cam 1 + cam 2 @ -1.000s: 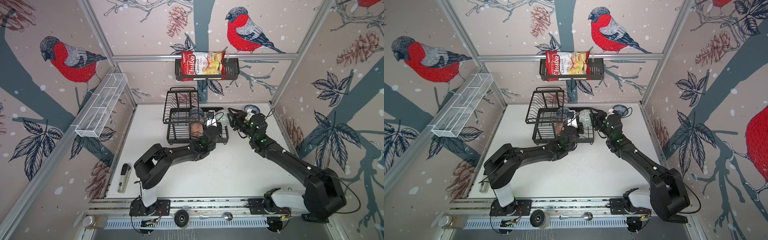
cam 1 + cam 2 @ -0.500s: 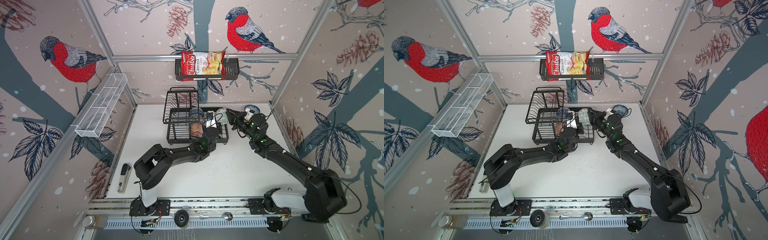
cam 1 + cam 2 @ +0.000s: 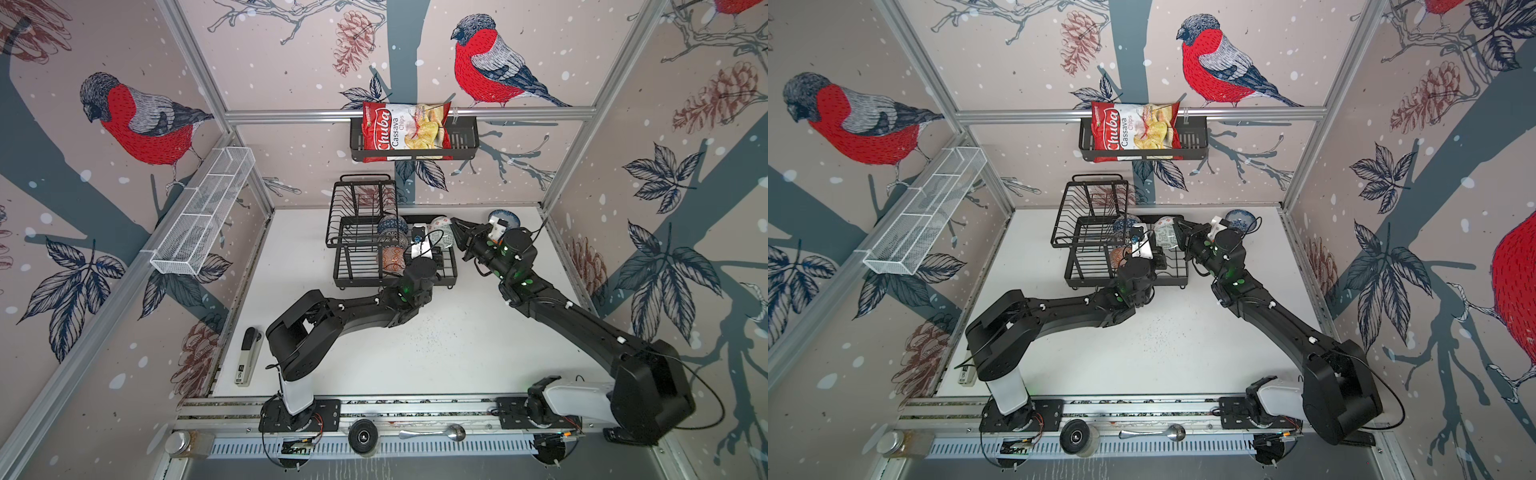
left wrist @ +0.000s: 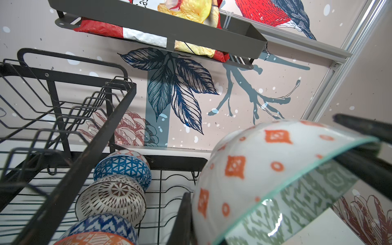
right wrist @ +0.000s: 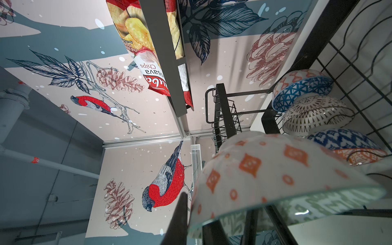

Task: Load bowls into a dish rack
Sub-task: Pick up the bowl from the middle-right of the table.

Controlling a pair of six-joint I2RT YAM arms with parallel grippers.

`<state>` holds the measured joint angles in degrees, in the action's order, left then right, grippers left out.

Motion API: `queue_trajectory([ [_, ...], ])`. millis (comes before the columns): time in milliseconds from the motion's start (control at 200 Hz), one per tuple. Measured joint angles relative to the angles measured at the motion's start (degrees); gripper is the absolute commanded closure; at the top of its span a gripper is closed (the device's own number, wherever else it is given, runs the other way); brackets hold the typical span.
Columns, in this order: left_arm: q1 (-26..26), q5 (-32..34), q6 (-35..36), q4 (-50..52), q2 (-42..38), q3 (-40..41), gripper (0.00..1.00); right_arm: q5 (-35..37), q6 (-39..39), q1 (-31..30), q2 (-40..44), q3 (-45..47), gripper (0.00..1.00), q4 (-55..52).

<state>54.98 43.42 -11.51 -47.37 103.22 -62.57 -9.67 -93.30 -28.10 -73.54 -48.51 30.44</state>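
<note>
Right claw (image 4: 352,144) is just now clamping the rim of the white orange-diamond ceramic bowl (image 3: 441,233) the left claw (image 3: 435,251) is pinching over the lower tier of the black wire dish rack (image 3: 357,266), so probably handing off.

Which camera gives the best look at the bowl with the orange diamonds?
Left wrist: the orange-diamond bowl looms large, showing its outside and its green inside. Right wrist shows less of the inside; both top views show it small, half hidden.
</note>
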Motion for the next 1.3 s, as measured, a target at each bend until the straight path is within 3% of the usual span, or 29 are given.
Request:
queue_trajectory([
  [295,0.44,2.36,3.52,-4.68,-0.22,1.42,1.00,-1.64,0.00,-0.11,-0.33,-2.32,0.87,-2.43],
  [640,0.90,4.96,14.82,-10.69,-0.20,2.32,1.00,-0.98,1.90,0.44,-0.55,-5.51,0.74,-9.42],
  [880,1.09,6.45,17.97,-14.03,0.70,2.71,1.00,-2.27,1.81,1.20,-2.32,-8.07,0.68,-12.98],
  [1136,1.84,8.87,21.62,-16.92,2.16,2.69,1.00,-2.93,0.33,1.27,-4.83,-9.46,0.67,-13.38],
  [1301,2.23,9.88,21.90,-19.50,2.84,2.51,1.00,-3.34,-1.60,0.83,-5.27,-11.13,0.83,-13.70],
])
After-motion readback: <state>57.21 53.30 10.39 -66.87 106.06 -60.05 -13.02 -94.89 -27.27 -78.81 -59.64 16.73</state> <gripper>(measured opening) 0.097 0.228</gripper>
